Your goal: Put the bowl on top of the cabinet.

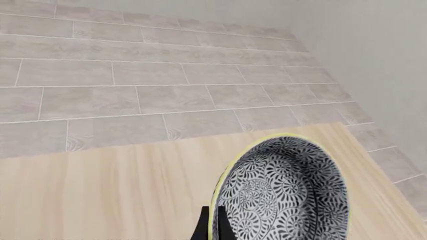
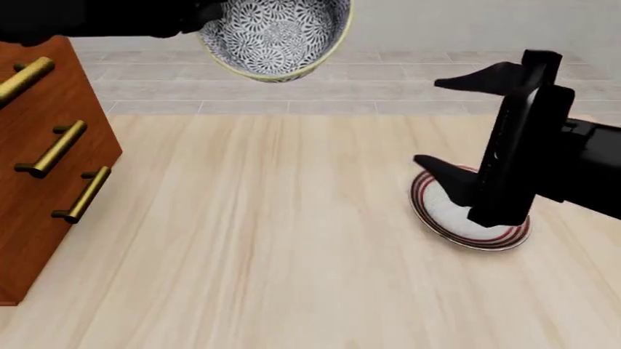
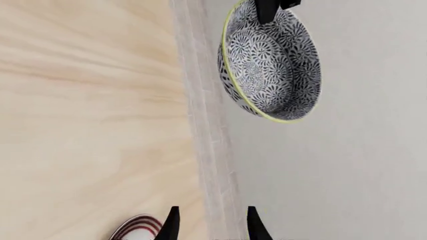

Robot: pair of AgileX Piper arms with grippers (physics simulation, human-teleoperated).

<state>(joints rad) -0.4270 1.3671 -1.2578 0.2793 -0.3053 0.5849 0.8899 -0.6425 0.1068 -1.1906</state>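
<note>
The bowl (image 2: 276,33), white with a dense dark floral pattern and a yellowish rim, hangs tilted in the air above the table's far side, to the right of the cabinet (image 2: 43,182). My left gripper (image 2: 206,14) is shut on its rim. In the left wrist view one dark finger sits inside the bowl (image 1: 283,192) and one outside, at the left gripper (image 1: 215,222). The bowl (image 3: 267,65) also shows in the right wrist view. My right gripper (image 2: 456,123) stands open and empty over the right side of the table, away from the bowl.
A flat white plate (image 2: 475,225) with red rings lies on the table under the right gripper; its edge (image 3: 137,227) shows in the right wrist view. The cabinet's front carries brass bar handles (image 2: 54,149). Beyond the wooden table (image 2: 272,247) is tiled floor and a pale wall.
</note>
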